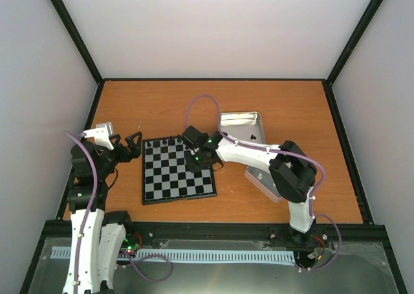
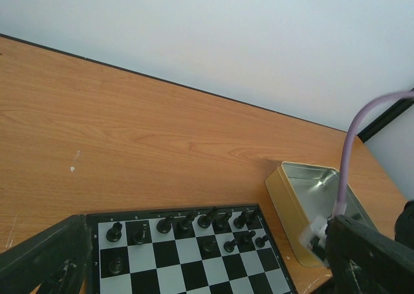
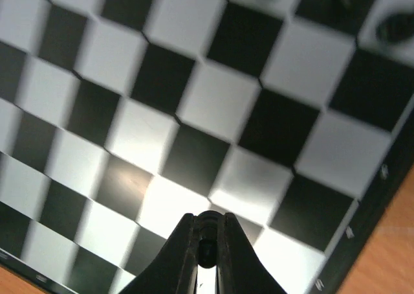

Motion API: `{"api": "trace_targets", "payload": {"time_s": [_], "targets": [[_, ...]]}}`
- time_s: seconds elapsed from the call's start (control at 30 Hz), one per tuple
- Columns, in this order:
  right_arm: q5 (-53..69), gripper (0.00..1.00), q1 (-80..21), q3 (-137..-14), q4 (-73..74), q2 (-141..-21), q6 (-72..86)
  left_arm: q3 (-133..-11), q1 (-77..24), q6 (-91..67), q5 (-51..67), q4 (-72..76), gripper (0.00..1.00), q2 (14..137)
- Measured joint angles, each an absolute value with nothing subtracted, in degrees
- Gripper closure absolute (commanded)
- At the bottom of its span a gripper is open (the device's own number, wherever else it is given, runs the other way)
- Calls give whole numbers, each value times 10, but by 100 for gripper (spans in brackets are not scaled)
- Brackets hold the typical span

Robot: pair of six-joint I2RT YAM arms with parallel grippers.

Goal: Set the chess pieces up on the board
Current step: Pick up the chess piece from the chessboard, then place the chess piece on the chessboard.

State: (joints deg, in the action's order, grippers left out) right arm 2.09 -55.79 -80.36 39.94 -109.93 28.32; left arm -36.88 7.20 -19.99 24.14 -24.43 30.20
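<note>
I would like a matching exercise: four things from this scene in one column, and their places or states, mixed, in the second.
1 left gripper
2 right gripper
3 board
4 silver tin

a holds a black chess piece
b open, left of the board
c right of the board
d black and silvery squares

Pairs: 1-b, 2-a, 3-d, 4-c

Far chess pieces (image 3: pixel 396 27) are blurred, possibly pawns.

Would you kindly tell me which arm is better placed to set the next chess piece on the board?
Right: the right gripper is shut on a dark chess piece above the board; the left gripper stands open and empty beside the board's left edge.
</note>
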Motion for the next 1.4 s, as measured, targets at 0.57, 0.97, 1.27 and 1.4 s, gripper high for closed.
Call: {"api": "trace_targets", "payload": {"time_s": [0.57,0.97,1.27,1.4], "targets": [[-49,95,-560,-1139,372,-1323,273,-369,72,-200,234,-244,0,296],[-71,91,-560,-1174,408,-1367,263,-369,72,-200,233,-244,0,295],[-59,75,-560,-1188,414,-1380,263,-368,72,-200,233,-244,0,295],[-56,69,-560,-1191,423,-1380,263,-368,72,-200,233,-244,0,295]]}}
